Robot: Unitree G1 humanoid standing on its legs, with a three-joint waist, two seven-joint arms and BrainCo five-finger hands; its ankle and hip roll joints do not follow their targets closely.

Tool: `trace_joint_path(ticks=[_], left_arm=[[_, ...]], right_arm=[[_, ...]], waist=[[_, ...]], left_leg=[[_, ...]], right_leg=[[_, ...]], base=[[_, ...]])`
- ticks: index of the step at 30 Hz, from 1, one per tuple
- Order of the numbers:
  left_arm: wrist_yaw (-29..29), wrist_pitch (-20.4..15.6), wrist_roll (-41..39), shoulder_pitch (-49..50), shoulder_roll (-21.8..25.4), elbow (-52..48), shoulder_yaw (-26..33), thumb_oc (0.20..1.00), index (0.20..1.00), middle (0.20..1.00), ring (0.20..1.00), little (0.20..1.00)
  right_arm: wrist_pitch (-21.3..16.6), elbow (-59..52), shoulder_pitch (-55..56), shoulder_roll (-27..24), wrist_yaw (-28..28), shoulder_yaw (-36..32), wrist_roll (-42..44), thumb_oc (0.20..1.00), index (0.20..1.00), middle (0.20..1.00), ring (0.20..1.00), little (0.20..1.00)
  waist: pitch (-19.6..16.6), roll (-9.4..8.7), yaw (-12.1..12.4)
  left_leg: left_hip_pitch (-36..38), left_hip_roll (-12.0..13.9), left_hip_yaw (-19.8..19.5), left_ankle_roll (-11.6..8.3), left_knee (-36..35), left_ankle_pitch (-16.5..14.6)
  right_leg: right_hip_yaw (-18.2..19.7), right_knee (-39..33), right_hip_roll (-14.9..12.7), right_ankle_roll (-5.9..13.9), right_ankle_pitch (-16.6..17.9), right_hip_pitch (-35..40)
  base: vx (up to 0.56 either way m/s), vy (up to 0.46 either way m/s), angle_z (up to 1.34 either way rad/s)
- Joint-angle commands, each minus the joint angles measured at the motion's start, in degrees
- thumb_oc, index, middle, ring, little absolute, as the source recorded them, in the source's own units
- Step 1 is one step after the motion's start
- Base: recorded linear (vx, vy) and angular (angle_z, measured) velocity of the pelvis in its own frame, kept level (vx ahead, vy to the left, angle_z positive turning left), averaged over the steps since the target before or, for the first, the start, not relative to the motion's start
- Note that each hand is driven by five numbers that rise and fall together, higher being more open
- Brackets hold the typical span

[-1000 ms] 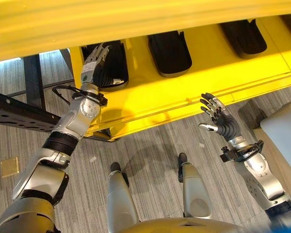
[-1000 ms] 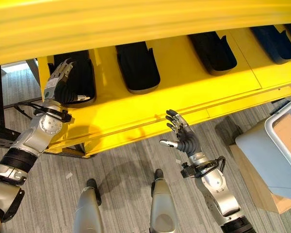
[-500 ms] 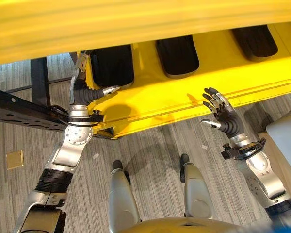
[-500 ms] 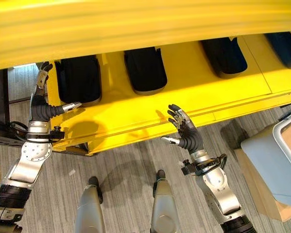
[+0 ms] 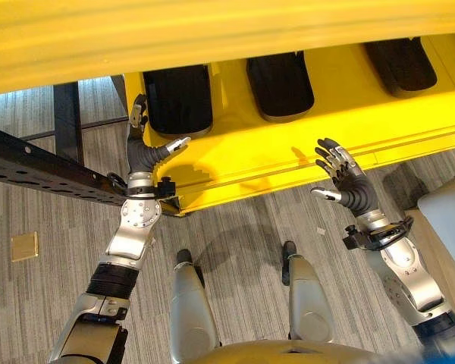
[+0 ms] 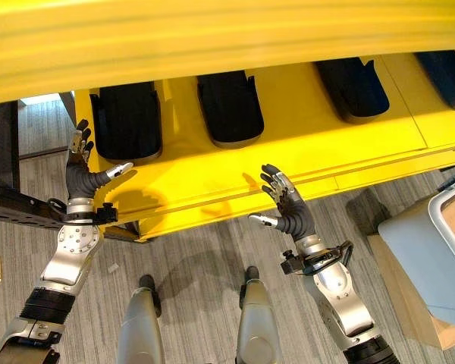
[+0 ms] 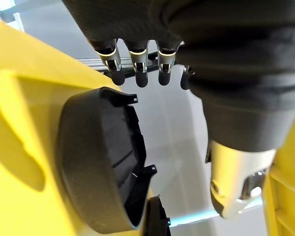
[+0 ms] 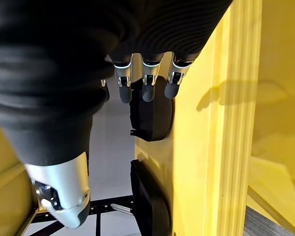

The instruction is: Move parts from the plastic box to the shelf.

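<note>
Several black moulded parts lie in a row on the yellow shelf (image 5: pixel 235 155); the leftmost part (image 5: pixel 178 98) sits at the shelf's left end, with another part (image 5: pixel 280 83) beside it. My left hand (image 5: pixel 142 152) is open and empty at the shelf's front left corner, just below that leftmost part (image 7: pixel 101 162) and apart from it. My right hand (image 5: pixel 349 186) is raised in front of the shelf's edge (image 8: pixel 226 123), fingers spread, holding nothing. The grey plastic box (image 6: pixel 428 250) stands at the right; I cannot see inside it.
A black perforated beam (image 5: pixel 38 171) runs in from the left, close to my left arm. A yellow upper shelf (image 5: pixel 212 30) overhangs the top of the view. The box rests on a brown cardboard carton (image 6: pixel 409 303). Grey plank floor lies below.
My left hand has come off the leftmost black part and drawn back to the shelf's front corner; the part stays on the shelf. The right hand has hardly moved.
</note>
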Motion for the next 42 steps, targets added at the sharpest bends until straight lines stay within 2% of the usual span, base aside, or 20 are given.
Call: trace_joint_path(ticks=[1, 12, 30, 36, 42], left_arm=[[1.52, -2.55, -2.30, -3.18, 0.54, 1.10, -1.70, 1.000, 1.000, 1.000, 1.000, 1.000], [3.89, -3.46, -9.45, -3.25, -2.82, 5.34, -0.12, 1.000, 1.000, 1.000, 1.000, 1.000], [5.95, -3.99, -10.99, -0.11, -2.87, 5.20, 3.35, 1.000, 1.000, 1.000, 1.000, 1.000], [5.05, -4.43, -12.13, 3.09, -2.75, 3.35, 4.82, 1.000, 1.000, 1.000, 1.000, 1.000], [-1.31, -4.92, -16.59, 12.60, -1.97, -3.55, 7.22, 1.000, 1.000, 1.000, 1.000, 1.000]], right_arm=[[-3.87, -2.48, -1.50, 0.24, -1.06, -0.51, 0.15, 1.000, 1.000, 1.000, 1.000, 1.000], [-3.88, -3.00, -1.32, -0.53, -2.69, 0.56, -0.02, 1.000, 1.000, 1.000, 1.000, 1.000], [-3.95, -3.24, -1.72, -0.83, -3.35, 1.06, 0.47, 1.000, 1.000, 1.000, 1.000, 1.000], [-3.74, -3.20, -1.37, -0.70, -3.65, 0.55, -0.04, 1.000, 1.000, 1.000, 1.000, 1.000], [-3.34, -3.63, -0.14, -0.66, -2.80, -1.30, -0.16, 1.000, 1.000, 1.000, 1.000, 1.000]], waist=[[-1.63, -0.95, -0.08], [-1.31, -1.48, -0.06], [-0.80, -1.73, 0.70], [-0.79, -1.48, 1.11], [-0.54, -0.82, 2.16]], left_leg=[[1.27, 1.80, -0.78, 0.03, -1.37, 3.89], [0.69, 1.85, -0.93, 0.02, -0.94, 4.10], [0.66, 1.59, -0.93, 0.09, -0.88, 4.15], [0.90, 1.45, -1.12, 0.13, -0.86, 4.08], [2.26, 1.35, -1.42, 0.13, -1.35, 4.20]], right_leg=[[2.83, 3.27, -1.24, 0.23, 4.27, -1.26], [3.19, 3.72, -1.20, 0.24, 4.47, -2.04], [2.97, 3.99, -1.43, 0.17, 4.41, -1.99], [2.92, 4.12, -1.56, 0.15, 4.25, -1.58], [2.47, 4.59, -1.70, 0.07, 3.45, 0.17]], base=[[0.00, 0.000, 0.00], [0.00, 0.000, 0.00], [0.00, 0.000, 0.00], [0.00, 0.000, 0.00], [0.00, -0.006, 0.00]])
